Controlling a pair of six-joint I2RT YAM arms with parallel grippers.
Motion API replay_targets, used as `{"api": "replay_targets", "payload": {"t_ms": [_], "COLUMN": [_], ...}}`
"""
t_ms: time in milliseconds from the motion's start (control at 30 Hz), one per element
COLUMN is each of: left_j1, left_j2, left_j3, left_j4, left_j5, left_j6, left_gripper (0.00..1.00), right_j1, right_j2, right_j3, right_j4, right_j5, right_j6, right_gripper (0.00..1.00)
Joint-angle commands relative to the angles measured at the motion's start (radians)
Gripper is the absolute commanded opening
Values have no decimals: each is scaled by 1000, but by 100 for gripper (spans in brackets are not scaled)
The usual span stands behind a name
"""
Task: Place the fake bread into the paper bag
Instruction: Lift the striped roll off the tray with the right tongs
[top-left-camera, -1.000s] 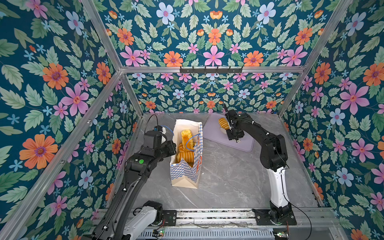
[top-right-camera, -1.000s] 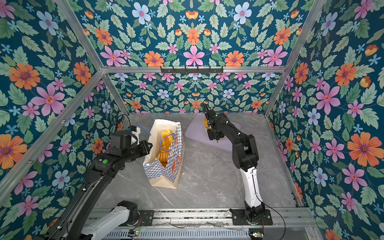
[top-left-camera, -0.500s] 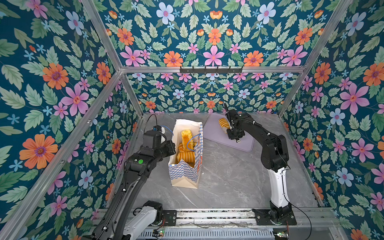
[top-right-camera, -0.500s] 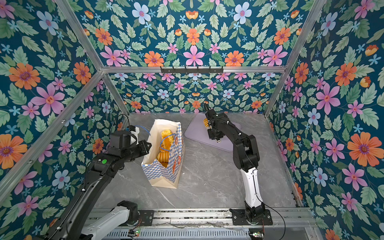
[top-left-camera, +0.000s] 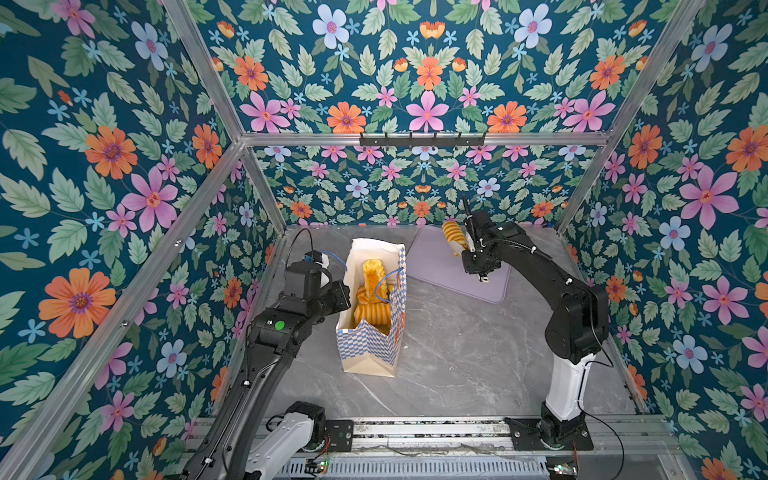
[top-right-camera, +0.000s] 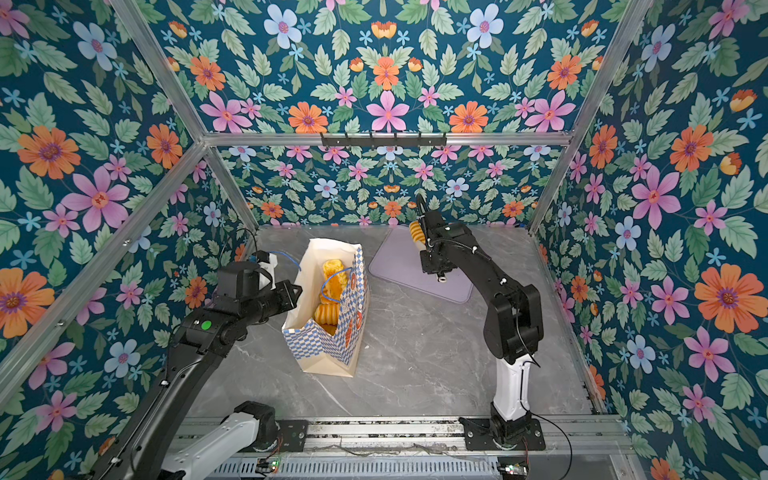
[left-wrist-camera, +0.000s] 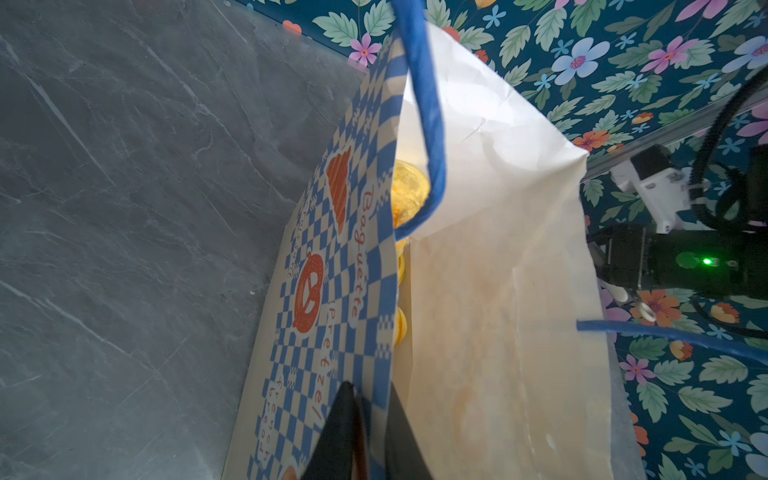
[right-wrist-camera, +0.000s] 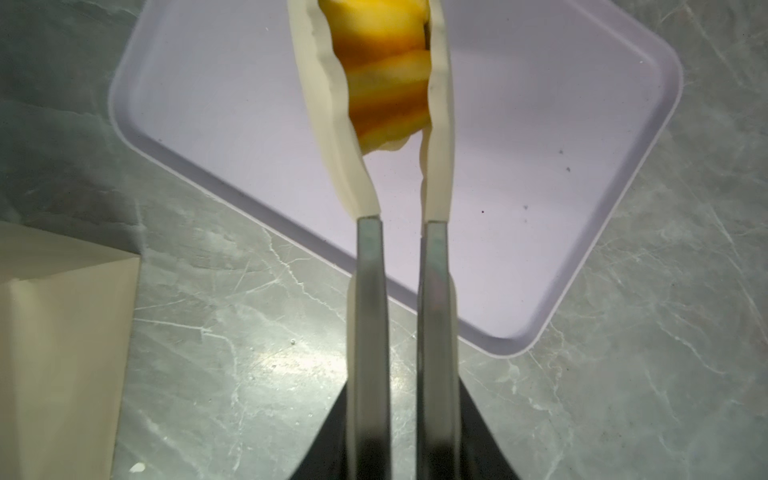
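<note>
The blue-and-white checkered paper bag stands upright on the table left of centre. Several golden pieces of fake bread fill it. My left gripper is shut on the bag's checkered wall at its rim. In the left wrist view one blue cord handle arches over the mouth. My right gripper is shut on a ridged croissant between its cream fingers. It holds the croissant just above the lilac tray.
The flat lilac tray lies at the back, right of the bag, with nothing else on it. Grey marble table surrounds both. Floral walls close in the back and sides. The bag's cream base shows in the right wrist view.
The right gripper's jaws have closed on the croissant and it now sits slightly higher over the tray. The left arm and the bag have not moved.
</note>
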Motion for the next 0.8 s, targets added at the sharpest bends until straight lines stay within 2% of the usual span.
{"api": "replay_targets", "payload": {"t_ms": [0, 400, 767], "left_j1": [1, 1, 1], "left_j2": [-4, -10, -13], "left_j3": [8, 8, 3], "left_j4": [0, 0, 2], "left_j5": [-5, -5, -5], "left_j6": [13, 9, 5], "left_gripper": [15, 15, 15], "right_j1": [15, 113, 304], "right_j2": [-51, -227, -317], "right_j3": [-10, 12, 124], "right_j4": [26, -30, -109], "right_j5": [-3, 34, 104], "right_j6": [18, 27, 32], "right_gripper": [27, 28, 29]}}
